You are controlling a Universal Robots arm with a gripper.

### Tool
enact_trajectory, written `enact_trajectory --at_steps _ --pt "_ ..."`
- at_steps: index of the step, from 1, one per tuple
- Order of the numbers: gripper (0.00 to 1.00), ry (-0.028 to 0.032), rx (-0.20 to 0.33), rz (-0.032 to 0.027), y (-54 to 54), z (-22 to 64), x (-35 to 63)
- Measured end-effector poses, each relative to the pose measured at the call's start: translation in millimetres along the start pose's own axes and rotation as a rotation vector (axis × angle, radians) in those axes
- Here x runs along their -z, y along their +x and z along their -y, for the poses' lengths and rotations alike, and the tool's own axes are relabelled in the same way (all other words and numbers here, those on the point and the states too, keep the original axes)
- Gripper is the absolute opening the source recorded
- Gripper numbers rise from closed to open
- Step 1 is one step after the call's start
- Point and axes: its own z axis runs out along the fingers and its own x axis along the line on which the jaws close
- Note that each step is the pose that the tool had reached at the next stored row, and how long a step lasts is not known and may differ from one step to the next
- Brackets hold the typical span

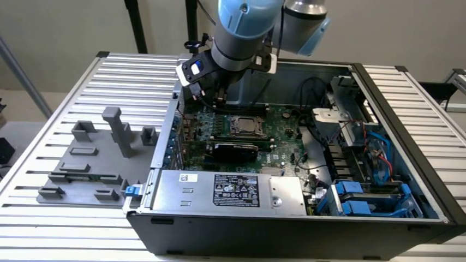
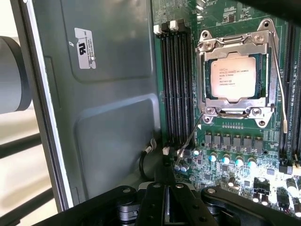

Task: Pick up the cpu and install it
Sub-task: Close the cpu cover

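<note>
Gripper [image 2: 165, 175] closed, empty, near mobo [image 2: 225, 188] edge by case wall; cpu [image 2: 233, 77] seated in socket [image 2: 235, 44]. Risk: sideways drift clips caps [image 2: 212, 157].

Plain pale beige wall [image 1: 58, 27] at the back. The work sits on a ribbed aluminium surface [image 1: 87, 82] whose slats catch a soft, even glare. Two black uprights [image 1: 137, 24] stand against the wall near the rear edge, and a slanted grey metal pole [image 1: 22, 73] runs along the exterior view's left. Light tan floor [image 1: 15, 109] lies past the surface on that side. Lighting is diffuse, shadows weak.
</note>
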Motion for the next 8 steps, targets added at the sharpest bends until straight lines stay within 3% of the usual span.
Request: enact_trajectory --at_steps 8 --pt "0.11 0.0014 0.002 -0.0133 0.0 0.0 0.0"
